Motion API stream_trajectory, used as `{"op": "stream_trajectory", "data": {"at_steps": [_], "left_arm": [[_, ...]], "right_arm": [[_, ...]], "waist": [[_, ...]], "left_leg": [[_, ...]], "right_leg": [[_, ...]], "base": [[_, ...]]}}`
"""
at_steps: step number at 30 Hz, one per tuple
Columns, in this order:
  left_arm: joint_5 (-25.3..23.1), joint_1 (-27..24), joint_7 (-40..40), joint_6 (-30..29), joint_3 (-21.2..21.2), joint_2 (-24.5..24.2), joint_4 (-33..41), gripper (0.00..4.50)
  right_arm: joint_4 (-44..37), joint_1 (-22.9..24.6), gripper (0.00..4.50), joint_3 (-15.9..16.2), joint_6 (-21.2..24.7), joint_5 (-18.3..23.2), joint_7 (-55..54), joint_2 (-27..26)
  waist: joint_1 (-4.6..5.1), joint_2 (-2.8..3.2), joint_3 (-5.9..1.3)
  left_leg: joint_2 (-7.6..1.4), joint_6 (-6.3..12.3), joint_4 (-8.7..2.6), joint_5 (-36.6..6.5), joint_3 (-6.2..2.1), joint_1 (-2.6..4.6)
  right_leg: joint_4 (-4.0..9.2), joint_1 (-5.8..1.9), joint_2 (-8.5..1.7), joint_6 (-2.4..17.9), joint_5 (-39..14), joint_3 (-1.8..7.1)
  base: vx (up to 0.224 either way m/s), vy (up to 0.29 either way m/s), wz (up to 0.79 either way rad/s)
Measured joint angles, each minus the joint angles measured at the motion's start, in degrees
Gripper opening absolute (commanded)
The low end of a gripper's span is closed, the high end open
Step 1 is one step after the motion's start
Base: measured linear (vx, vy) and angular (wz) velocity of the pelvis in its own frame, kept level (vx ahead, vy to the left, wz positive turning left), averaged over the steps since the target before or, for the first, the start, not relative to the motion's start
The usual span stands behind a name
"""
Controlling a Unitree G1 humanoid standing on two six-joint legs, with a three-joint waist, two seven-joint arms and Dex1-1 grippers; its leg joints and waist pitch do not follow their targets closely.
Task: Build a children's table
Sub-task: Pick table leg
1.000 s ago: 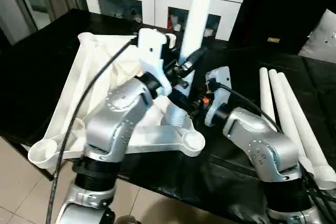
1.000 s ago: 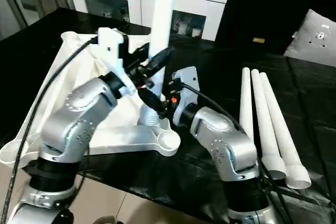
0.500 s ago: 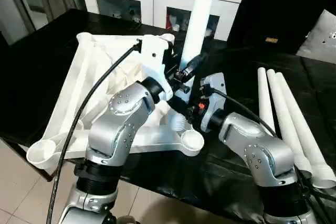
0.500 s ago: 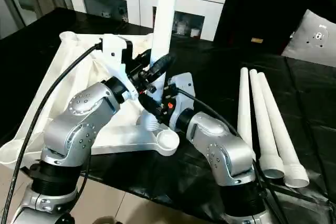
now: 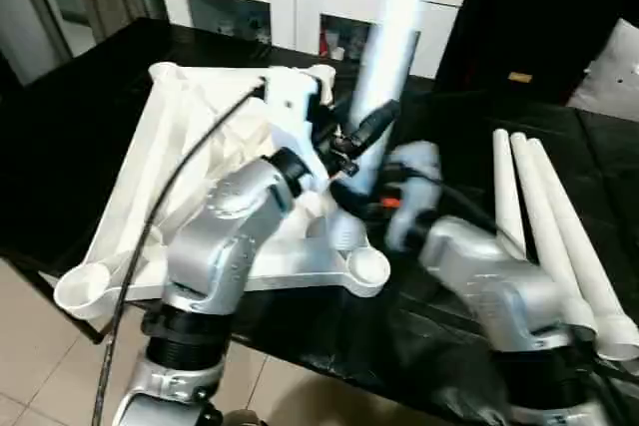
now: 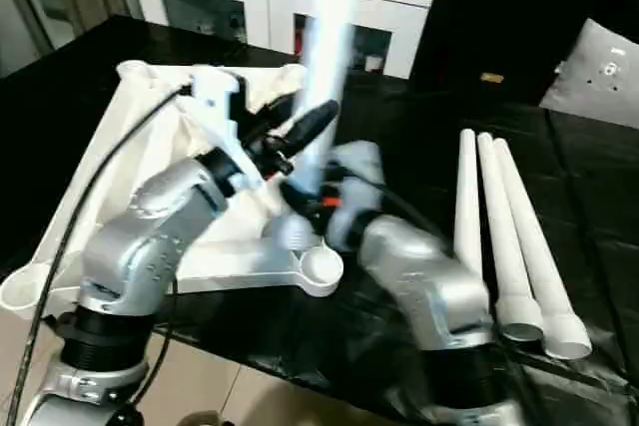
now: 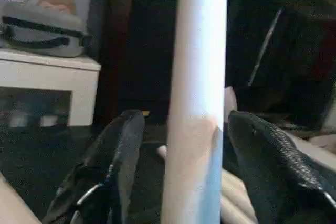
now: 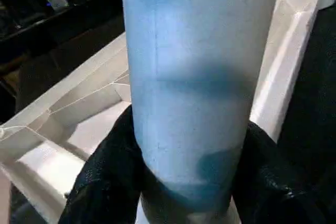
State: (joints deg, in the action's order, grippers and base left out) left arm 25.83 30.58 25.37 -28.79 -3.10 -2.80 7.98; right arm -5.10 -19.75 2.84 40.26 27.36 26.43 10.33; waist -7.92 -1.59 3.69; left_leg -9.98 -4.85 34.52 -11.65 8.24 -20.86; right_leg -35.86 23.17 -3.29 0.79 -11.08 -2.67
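In the eye views, the upturned tabletop (image 5: pixel 190 147) is seen on a black table (image 5: pixel 80 137), and a leg (image 5: pixel 394 47) is held upright, leaning slightly, above the near corner socket (image 5: pixel 367 268). Three more legs (image 5: pixel 544 216) are laid side by side on the right.

In the left wrist view, the leg (image 7: pixel 197 98) is flanked by the left gripper (image 7: pixel 184 156), whose fingers (image 7: pixel 123 156) are parted, with gaps visible on both sides.

In the right wrist view, the leg (image 8: pixel 194 77) is clasped by the right gripper (image 8: pixel 191 182), both fingers (image 8: pixel 113 171) pressed to it, above the ribbed tabletop (image 8: pixel 68 124).
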Motion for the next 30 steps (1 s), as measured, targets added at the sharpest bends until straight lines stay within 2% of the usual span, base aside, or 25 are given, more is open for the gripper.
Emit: {"op": "stream_trajectory", "data": {"at_steps": [5,6,10,14,19,21,26,29,30], "left_arm": [[3.5,0.8,3.0,-1.4,1.0,-0.3,-0.2,3.60],[4.3,1.1,4.1,-1.8,1.0,-0.6,-0.3,3.60],[10.4,1.3,9.9,-5.8,1.9,-1.8,-0.9,3.94],[13.9,1.5,13.1,-8.8,2.3,-2.3,-1.7,4.23],[18.1,1.9,16.2,-11.1,2.9,-2.5,-2.2,4.22],[19.7,2.0,17.8,-11.7,3.3,-2.8,-2.2,3.93],[23.9,2.0,19.7,-13.6,4.7,-2.8,-1.7,3.60],[25.1,2.0,20.0,-14.0,5.3,-2.9,-1.6,3.40],[25.2,2.0,20.1,-14.1,5.3,-3.2,-1.5,3.21]], "right_arm": [[0.1,0.0,1.87,1.0,-0.5,1.4,7.3,4.1],[0.2,0.0,1.87,0.9,-0.6,1.7,8.6,4.7],[0.3,-0.1,1.87,0.6,-0.7,4.2,15.8,7.8],[-1.6,-0.1,1.87,0.5,-0.6,6.8,20.8,9.6],[-4.3,0.3,1.87,0.5,-0.3,10.1,25.5,10.6],[-5.0,0.8,1.87,0.6,-0.3,10.6,26.8,11.0],[-5.0,1.3,1.87,1.1,0.0,11.1,28.1,11.3],[-5.5,1.3,1.87,1.1,0.2,11.5,29.1,11.5],[-5.6,1.3,1.87,1.2,0.3,11.6,29.1,11.7]], "waist": [[-0.18,-0.03,0.01],[-0.19,-0.04,0.00],[-0.23,-0.05,0.01],[-0.24,-0.13,0.02],[-0.33,-0.22,0.03],[-0.37,-0.25,0.01],[-0.36,-0.26,0.01],[-0.38,-0.27,0.02],[-0.39,-0.28,0.01]], "left_leg": [[0.00,0.12,0.01,0.1,0.03,-0.01],[0.00,0.14,0.01,0.1,0.03,-0.01],[0.00,0.29,0.02,0.2,0.07,0.00],[0.00,0.43,0.03,0.3,0.07,0.00],[0.00,0.44,0.04,0.3,0.08,0.00],[0.00,0.44,0.04,0.3,0.08,0.00],[0.00,0.43,0.08,0.3,0.07,0.00],[0.00,0.43,0.09,0.3,0.07,-0.01],[0.00,0.43,0.10,0.3,0.07,-0.01]], "right_leg": [[-0.04,0.00,-0.01,0.0,0.0,-0.01],[-0.04,0.00,-0.01,0.0,0.0,-0.01],[-0.08,0.00,-0.02,0.1,0.0,-0.01],[-0.09,0.01,-0.02,0.1,0.1,-0.01],[-0.11,0.01,-0.03,0.1,0.1,-0.02],[-0.11,0.00,-0.03,0.1,0.1,-0.02],[-0.11,0.00,-0.04,0.1,0.1,-0.02],[-0.11,0.00,-0.04,0.1,0.2,-0.02],[-0.11,-0.01,-0.04,0.1,0.2,-0.02]], "base": [[0.000,0.000,0.00],[0.000,0.000,0.00],[0.000,0.000,0.00],[0.000,0.000,0.00],[0.000,0.000,0.00],[0.000,0.000,0.00],[0.000,0.000,0.00],[0.000,0.000,0.00],[0.000,0.000,0.00]]}}
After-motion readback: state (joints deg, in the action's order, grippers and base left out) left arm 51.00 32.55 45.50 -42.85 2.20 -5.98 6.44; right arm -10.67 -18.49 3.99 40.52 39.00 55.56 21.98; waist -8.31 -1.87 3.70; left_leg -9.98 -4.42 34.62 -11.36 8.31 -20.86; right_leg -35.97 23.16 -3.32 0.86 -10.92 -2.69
